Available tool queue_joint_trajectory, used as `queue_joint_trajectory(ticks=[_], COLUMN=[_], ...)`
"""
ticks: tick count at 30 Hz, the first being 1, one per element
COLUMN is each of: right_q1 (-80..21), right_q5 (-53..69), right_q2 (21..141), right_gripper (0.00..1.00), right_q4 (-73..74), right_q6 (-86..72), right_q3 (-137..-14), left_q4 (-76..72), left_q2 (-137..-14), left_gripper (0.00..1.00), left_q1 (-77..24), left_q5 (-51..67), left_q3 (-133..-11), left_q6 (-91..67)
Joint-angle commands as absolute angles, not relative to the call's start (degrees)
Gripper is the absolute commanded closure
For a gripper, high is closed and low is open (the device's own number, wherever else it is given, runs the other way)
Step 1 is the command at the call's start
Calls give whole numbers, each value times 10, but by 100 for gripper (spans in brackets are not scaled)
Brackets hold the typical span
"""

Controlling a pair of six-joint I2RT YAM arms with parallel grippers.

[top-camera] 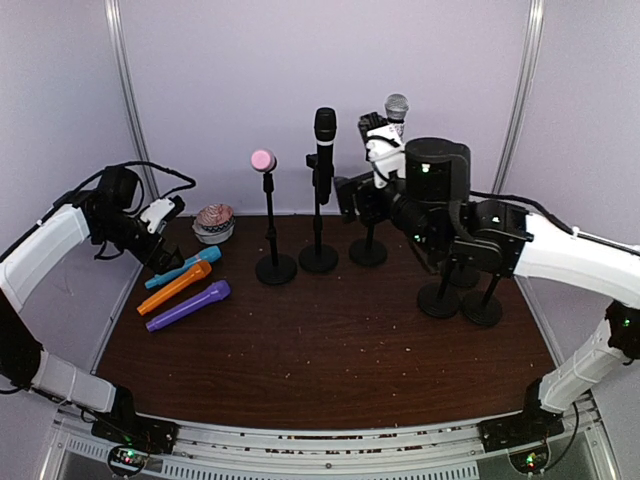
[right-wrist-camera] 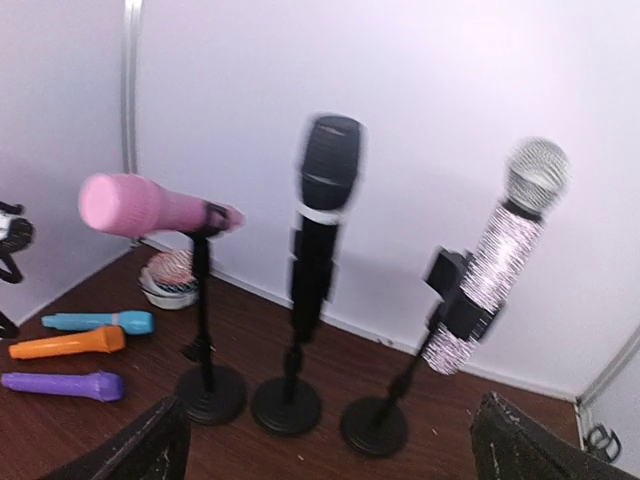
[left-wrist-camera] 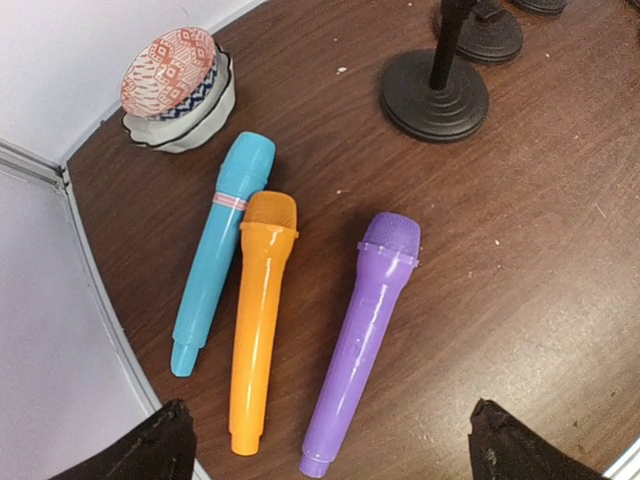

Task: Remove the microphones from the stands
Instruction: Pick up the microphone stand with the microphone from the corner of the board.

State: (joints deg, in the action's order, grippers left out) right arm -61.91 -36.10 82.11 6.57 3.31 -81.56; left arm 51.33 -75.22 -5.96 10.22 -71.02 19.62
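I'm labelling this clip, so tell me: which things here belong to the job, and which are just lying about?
Job:
pink microphone, black microphone, silver glitter microphone, each in its stand.

Lying about:
patterned bowl, blue microphone, orange microphone, purple microphone, two more stands.

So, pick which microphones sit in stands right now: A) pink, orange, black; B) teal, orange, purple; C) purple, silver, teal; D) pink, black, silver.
D: the pink microphone, black microphone and silver microphone sit in stands, while the teal microphone, orange microphone and purple microphone lie flat on the table.
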Motion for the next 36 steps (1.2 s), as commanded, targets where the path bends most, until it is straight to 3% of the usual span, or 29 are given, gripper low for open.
queue_joint_trajectory(ticks=[1, 14, 23, 36], right_q1=[-674, -669, -630, -608], right_q5=[-367, -352, -329, -299], right_q2=[924, 1195, 1245, 1290], right_gripper=[0, 0, 5, 19], right_q4=[-28, -6, -10, 2], right_q6=[175, 269, 252, 234], right_q3=[-911, -1233, -1291, -1334], left_q4=[495, 511, 522, 533], left_q2=[-751, -715, -710, -703], left_gripper=[2, 2, 2, 2], left_q1=[-51, -38, -38, -38], left_q5=[98, 114, 132, 134], left_q3=[-717, -698, -699, -704], left_q6=[192, 205, 209, 212])
